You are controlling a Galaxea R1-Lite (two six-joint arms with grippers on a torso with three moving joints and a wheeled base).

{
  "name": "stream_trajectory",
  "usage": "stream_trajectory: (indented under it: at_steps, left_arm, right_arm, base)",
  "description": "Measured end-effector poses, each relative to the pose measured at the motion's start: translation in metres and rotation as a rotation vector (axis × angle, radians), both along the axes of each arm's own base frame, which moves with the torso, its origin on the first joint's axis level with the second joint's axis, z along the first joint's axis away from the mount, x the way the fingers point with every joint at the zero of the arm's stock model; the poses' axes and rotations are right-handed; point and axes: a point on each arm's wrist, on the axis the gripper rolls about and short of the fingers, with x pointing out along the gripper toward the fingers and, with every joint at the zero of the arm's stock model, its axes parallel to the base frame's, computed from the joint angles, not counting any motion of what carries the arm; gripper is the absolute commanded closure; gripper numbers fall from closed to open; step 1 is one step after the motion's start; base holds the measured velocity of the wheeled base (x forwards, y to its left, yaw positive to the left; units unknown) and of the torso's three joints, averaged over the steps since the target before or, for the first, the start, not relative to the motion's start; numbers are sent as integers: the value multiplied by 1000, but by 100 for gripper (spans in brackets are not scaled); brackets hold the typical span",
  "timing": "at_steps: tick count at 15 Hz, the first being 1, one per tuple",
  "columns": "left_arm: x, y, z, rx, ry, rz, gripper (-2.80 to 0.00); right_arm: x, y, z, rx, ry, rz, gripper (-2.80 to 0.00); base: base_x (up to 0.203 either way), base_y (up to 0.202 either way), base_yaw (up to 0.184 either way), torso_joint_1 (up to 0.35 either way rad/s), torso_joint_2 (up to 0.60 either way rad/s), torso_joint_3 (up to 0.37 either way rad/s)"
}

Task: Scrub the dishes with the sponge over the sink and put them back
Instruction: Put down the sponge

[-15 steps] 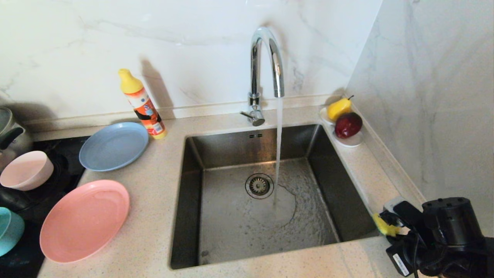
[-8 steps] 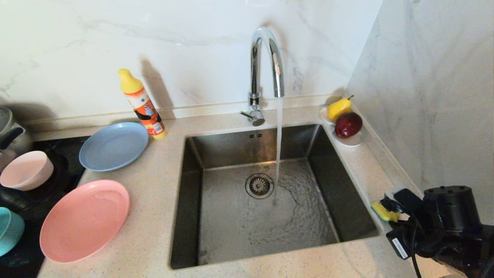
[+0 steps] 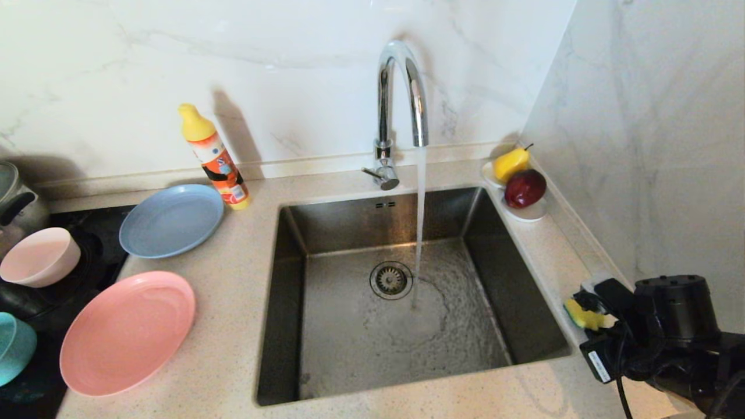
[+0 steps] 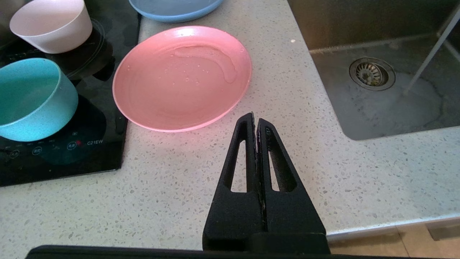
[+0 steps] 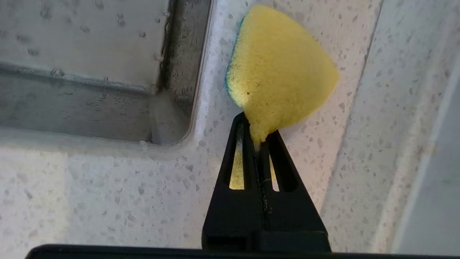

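Brushed-steel square sink holds only running water from the chrome gooseneck faucet beside its round drain strainer. The small white fruit dish carries a yellow pear and a dark red apple. Right gripper fingers pinch the yellow sponge with a green edge by one corner over the speckled bench right of the sink; left gripper fingers are clenched empty near the pink round plate

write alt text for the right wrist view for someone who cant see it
The right gripper is shut on a corner of the yellow sponge, holding it over the speckled countertop just beside the sink. A thin green layer shows along the sponge's left edge, and the wet steel basin has droplets on it.
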Motion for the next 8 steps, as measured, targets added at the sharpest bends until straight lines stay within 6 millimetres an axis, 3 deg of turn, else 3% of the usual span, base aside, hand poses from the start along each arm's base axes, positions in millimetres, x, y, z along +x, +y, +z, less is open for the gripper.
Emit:
stream_trajectory:
  at_steps: [8]
  left_arm:
    - [0,0,0,0,0,0,0]
  right_arm:
    - [11,-5,3,5,-16,-30,0]
  base:
    - [0,0,0,0,0,0]
